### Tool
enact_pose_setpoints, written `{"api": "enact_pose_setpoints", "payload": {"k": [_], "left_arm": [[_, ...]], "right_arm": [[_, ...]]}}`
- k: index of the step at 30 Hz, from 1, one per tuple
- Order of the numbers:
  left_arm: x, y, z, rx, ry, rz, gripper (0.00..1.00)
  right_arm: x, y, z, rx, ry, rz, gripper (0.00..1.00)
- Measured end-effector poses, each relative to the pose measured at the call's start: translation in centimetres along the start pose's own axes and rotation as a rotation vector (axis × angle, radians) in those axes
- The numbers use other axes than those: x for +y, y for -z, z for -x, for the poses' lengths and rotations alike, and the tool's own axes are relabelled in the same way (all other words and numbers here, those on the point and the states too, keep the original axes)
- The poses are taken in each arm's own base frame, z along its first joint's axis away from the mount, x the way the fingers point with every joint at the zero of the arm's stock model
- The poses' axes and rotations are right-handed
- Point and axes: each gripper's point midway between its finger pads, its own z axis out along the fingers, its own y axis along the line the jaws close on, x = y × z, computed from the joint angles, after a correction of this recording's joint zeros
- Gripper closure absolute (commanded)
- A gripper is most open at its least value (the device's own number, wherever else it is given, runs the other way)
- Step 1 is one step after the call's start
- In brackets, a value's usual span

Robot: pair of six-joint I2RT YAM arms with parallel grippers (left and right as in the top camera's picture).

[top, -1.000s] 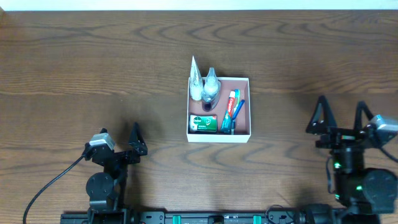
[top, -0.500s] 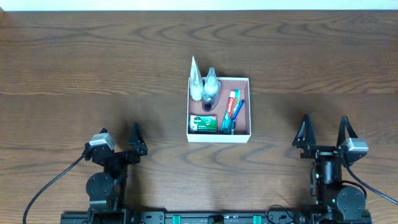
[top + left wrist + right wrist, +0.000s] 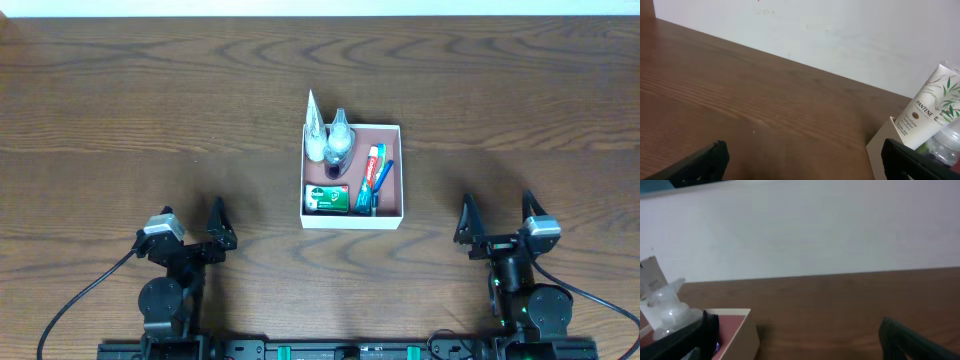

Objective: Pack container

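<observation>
The container (image 3: 392,132) is a shallow white-walled box with a pinkish floor at the table's middle. It holds a white Pantene tube (image 3: 313,122), a clear bottle (image 3: 340,137), a green box (image 3: 327,198), a toothpaste tube (image 3: 371,167) and a blue toothbrush (image 3: 380,182). My left gripper (image 3: 190,228) is open and empty at the front left, well apart from the container. My right gripper (image 3: 497,220) is open and empty at the front right. The left wrist view shows the container's corner (image 3: 881,148) and the Pantene tube (image 3: 929,108). The right wrist view shows the container's corner (image 3: 742,326) and the clear bottle (image 3: 667,307).
The brown wooden table (image 3: 150,110) stretches all round the container. A white wall (image 3: 840,30) stands behind the table's far edge. Both arm bases sit at the front edge.
My right arm has drawn back and left toward the front edge, its gripper open throughout. The left arm and the container's contents have not moved.
</observation>
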Motion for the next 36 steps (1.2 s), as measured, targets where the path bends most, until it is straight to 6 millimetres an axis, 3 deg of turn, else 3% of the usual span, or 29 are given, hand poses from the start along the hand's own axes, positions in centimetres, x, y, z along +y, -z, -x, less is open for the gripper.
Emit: {"api": "enact_pose_setpoints", "payload": {"k": [6, 36], "left_arm": [[0.0, 0.0, 0.0, 0.0, 0.0, 0.0, 0.02], [0.0, 0.0, 0.0, 0.0, 0.0, 0.0, 0.02]], "right_arm": [[-0.7, 0.2, -3.2, 0.13, -0.008, -0.029, 0.01], [-1.0, 0.2, -3.2, 0.127, -0.007, -0.049, 0.01]]}}
